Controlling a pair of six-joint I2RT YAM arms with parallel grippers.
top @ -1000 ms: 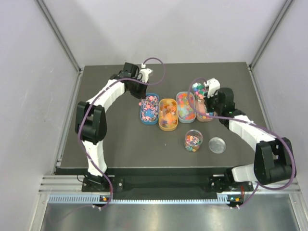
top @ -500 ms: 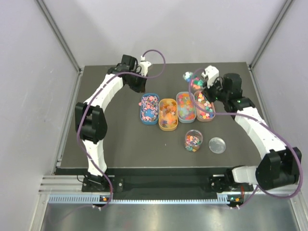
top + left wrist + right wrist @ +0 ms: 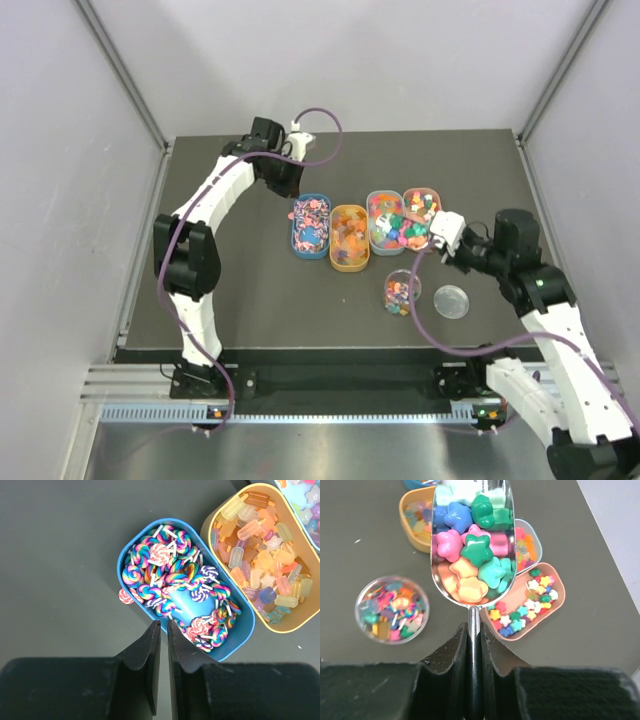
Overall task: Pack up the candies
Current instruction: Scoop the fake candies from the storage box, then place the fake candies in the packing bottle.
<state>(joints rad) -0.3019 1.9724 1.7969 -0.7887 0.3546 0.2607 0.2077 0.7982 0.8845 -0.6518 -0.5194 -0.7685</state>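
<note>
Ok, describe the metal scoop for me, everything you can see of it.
The scoop is shiny silver metal: a long rounded bowl narrowing to a thin handle. The right hand is shut on that handle, holding the scoop in the air, roughly level, bowl pointing away from the wrist. It is heaped with glossy star candies, pink, green, blue and orange. Below it lie the clear jar and the pink tray.

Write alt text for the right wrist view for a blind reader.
The right gripper is shut on the handle of a silver scoop heaped with star-shaped candies in green, blue, pink and peach. Below it on the dark table, a clear jar of mixed sweets stands left and a pink tray of small stars right.
</note>
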